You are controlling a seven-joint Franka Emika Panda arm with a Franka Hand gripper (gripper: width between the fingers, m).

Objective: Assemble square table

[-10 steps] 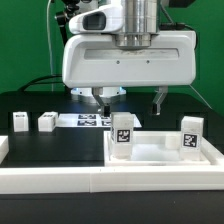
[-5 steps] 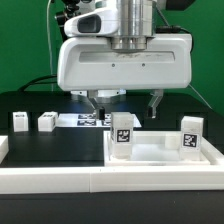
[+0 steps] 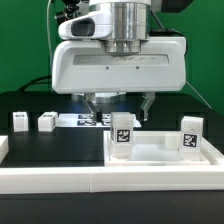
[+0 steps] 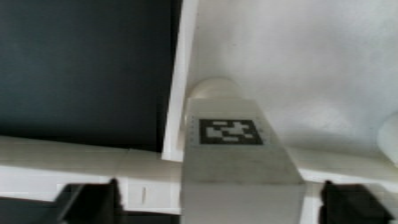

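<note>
The white square tabletop (image 3: 160, 152) lies on the black table at the exterior view's right. Two white tagged legs stand upright on it, one at its near left corner (image 3: 122, 132) and one at the right (image 3: 191, 133). Two more small legs (image 3: 20, 121) (image 3: 46, 121) lie on the table at the left. My gripper (image 3: 118, 108) is open and hangs just above and behind the left upright leg. In the wrist view this leg (image 4: 226, 132) lies between my dark fingertips (image 4: 89, 205), with the tabletop (image 4: 311, 80) under it. The gripper (image 4: 214, 208) holds nothing.
The marker board (image 3: 88, 120) lies flat on the table behind the gripper. A long low white border wall (image 3: 90, 182) runs along the front edge. A green backdrop stands behind.
The gripper has shifted a little toward the exterior view's left, so its open fingers now straddle the left upright leg more evenly. No part has moved.
</note>
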